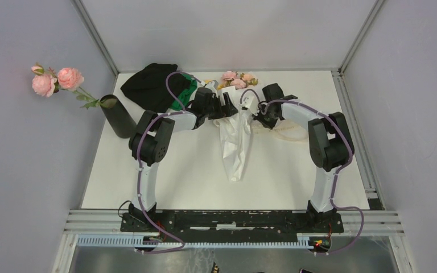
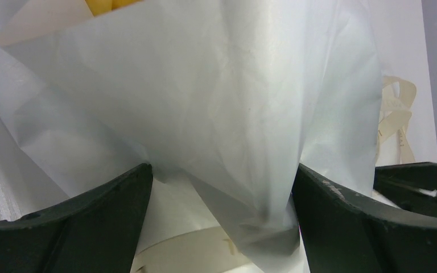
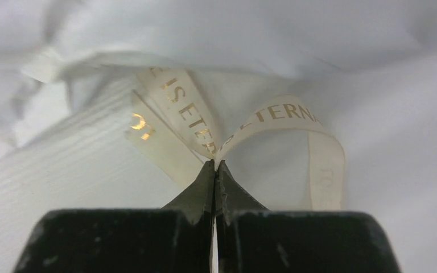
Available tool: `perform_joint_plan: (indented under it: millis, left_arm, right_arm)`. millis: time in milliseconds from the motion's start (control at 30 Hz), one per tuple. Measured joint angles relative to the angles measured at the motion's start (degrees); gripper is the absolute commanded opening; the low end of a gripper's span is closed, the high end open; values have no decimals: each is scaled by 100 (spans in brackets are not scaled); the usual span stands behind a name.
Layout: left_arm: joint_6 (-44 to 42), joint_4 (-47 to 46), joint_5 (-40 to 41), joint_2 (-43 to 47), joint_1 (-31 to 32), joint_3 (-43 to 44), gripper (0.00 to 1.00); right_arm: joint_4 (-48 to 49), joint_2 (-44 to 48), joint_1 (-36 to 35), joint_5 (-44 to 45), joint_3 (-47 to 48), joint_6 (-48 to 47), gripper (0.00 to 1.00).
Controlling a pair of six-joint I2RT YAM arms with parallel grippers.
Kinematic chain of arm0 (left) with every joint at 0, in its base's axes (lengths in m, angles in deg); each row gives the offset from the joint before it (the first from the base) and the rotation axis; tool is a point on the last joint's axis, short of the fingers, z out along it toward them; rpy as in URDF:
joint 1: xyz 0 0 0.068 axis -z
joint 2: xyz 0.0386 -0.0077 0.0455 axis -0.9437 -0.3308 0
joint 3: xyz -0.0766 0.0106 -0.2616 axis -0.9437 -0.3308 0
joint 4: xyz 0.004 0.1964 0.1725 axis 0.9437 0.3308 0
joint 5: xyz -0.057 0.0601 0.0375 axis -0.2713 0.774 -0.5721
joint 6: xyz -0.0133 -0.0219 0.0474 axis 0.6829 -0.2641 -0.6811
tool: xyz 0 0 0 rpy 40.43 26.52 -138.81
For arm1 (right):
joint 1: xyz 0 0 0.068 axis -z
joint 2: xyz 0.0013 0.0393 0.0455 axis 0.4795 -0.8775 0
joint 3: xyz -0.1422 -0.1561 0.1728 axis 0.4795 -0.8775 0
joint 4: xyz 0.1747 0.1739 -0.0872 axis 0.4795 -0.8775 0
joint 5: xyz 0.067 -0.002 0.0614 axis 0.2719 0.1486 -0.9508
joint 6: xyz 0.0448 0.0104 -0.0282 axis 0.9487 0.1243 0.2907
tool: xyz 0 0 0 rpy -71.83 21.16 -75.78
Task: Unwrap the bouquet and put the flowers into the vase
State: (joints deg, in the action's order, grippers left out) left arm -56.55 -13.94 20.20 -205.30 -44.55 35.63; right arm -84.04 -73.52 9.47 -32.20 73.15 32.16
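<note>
The bouquet lies mid-table, its white paper (image 1: 236, 145) trailing toward me and its flowers (image 1: 236, 78), pink and peach, at the far end. My left gripper (image 1: 229, 107) is open, and its fingers (image 2: 91, 219) straddle the paper cone (image 2: 216, 102) without pinching it. A yellow flower (image 2: 105, 5) peeks over the cone's top. My right gripper (image 3: 215, 165) is shut on the cream ribbon (image 3: 182, 108) with gold lettering, right at the wrap's waist (image 1: 254, 111). The black vase (image 1: 118, 118) stands upright at the table's left edge.
A stem of pink roses (image 1: 54, 81) sticks out of the vase to the left. A black-and-green cloth heap (image 1: 156, 85) lies at the back left, just behind my left arm. Loose ribbon loops (image 1: 287, 135) trail on the table under my right arm.
</note>
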Motion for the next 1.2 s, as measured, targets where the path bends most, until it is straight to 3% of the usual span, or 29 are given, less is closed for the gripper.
perform_joint_plan:
  millis: [600, 833, 1000, 1100, 1200]
  left_arm:
    - [2, -127, -9, 103, -9, -197, 98]
    - [2, -153, -26, 168, -9, -289, 98]
    - [-2, 22, 31, 269, 44, -328, 98]
    - [-11, 236, 162, 369, 125, -317, 98]
    - [-63, 466, 223, 514, 229, -245, 98]
  right_arm:
    - [2487, 2868, 1067, 3027, -1008, 2599, 0]
    - [3010, 3657, 1132, 3412, -1257, 2918, 0]
    - [3517, 3853, 1130, 3386, -2337, 3023, 14]
    - [3672, 3842, 1130, 3394, -3289, 3174, 37]
    - [3733, 3755, 1132, 3397, -3945, 3305, 48]
